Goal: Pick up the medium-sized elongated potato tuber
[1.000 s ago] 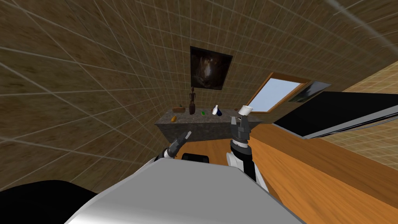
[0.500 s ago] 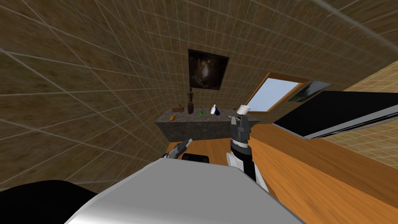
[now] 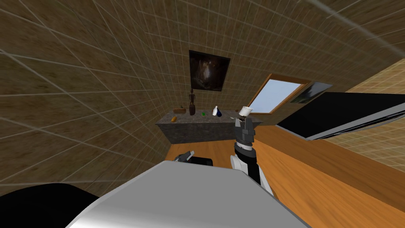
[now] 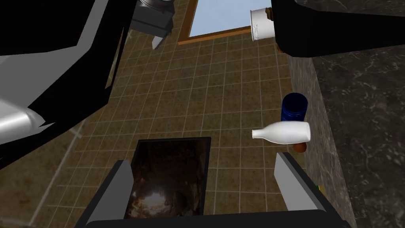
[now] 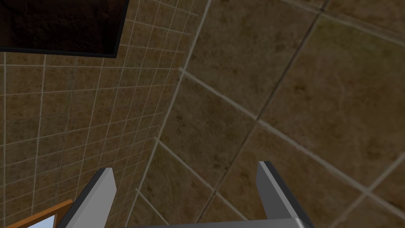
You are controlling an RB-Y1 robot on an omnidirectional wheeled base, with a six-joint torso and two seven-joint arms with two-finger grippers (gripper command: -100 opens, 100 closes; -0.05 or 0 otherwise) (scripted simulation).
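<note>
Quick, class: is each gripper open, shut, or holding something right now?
Left gripper: open, holding nothing.
Right gripper: open, holding nothing.

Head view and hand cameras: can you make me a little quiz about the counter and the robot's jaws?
1. True or false: the left jaws and the right jaws are both open.
2. What stands next to the white bottle on the counter? A a blue jar; B a red kettle; C a teddy bear.
3. Fill in: on the tiled wall above the counter hangs a dark ___.
Key: 1 true; 2 A; 3 picture.
</note>
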